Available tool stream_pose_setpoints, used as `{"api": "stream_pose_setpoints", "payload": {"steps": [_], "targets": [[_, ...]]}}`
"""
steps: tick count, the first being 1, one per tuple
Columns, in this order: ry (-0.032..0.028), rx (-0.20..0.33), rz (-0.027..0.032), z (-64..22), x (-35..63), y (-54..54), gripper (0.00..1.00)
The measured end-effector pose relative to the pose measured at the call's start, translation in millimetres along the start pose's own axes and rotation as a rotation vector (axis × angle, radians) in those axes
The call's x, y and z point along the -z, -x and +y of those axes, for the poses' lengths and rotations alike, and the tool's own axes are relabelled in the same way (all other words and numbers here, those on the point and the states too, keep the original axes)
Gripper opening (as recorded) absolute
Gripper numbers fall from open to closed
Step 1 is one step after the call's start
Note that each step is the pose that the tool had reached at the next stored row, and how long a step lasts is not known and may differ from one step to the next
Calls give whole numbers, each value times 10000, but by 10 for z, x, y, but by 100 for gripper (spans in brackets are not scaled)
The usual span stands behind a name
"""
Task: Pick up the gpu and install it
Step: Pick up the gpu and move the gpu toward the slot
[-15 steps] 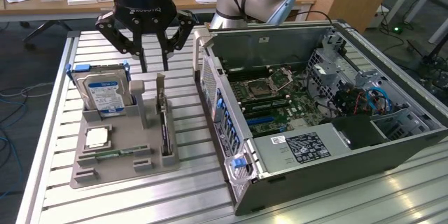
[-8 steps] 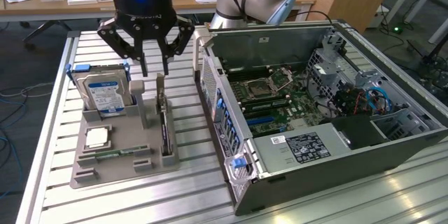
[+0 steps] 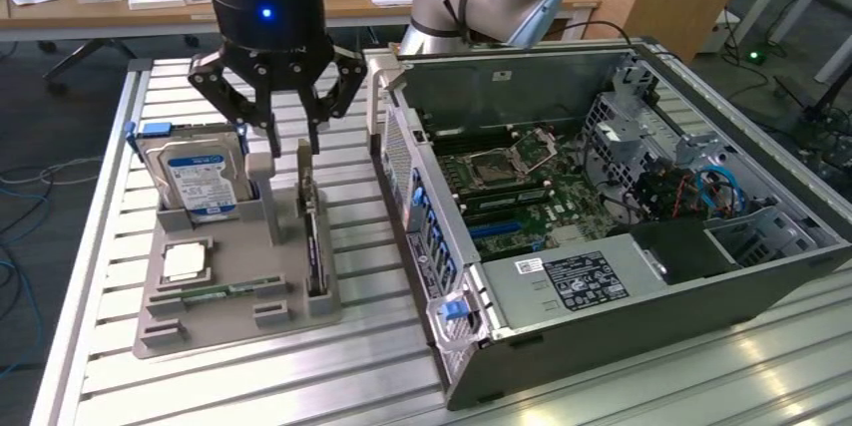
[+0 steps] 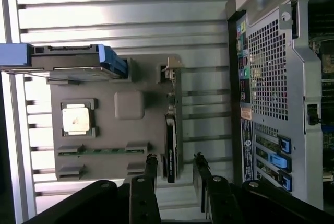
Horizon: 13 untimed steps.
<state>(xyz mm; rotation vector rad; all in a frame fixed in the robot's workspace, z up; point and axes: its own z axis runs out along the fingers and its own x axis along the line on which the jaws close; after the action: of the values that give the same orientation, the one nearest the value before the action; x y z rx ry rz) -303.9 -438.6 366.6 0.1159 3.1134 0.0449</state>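
Black pincer (image 3: pixel 295 139) downward, spread, seemingly over gpu (image 3: pixel 314 236)

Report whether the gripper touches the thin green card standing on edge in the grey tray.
Apart. The wrist view shows the gripper straddling the gpu, not the thin green card, grey tray showing in the gap on each side.

The gpu (image 3: pixel 314 246) is a thin, dark-faced card with a narrow silver bracket (image 3: pixel 305 162) at the end farther from the exterior camera. It stands upright on its long edge in a slot of the grey holder tray (image 3: pixel 219 321) on the tabletop (image 3: pixel 266 386). The slot runs along the tray's side nearest the computer case (image 3: pixel 639 346).
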Motion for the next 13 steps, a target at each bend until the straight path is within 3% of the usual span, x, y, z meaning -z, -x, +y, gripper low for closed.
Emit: {"api": "stream_pose_setpoints", "payload": {"steps": [13], "targets": [[-1,-2,0,-7,-225,-19,42]]}}
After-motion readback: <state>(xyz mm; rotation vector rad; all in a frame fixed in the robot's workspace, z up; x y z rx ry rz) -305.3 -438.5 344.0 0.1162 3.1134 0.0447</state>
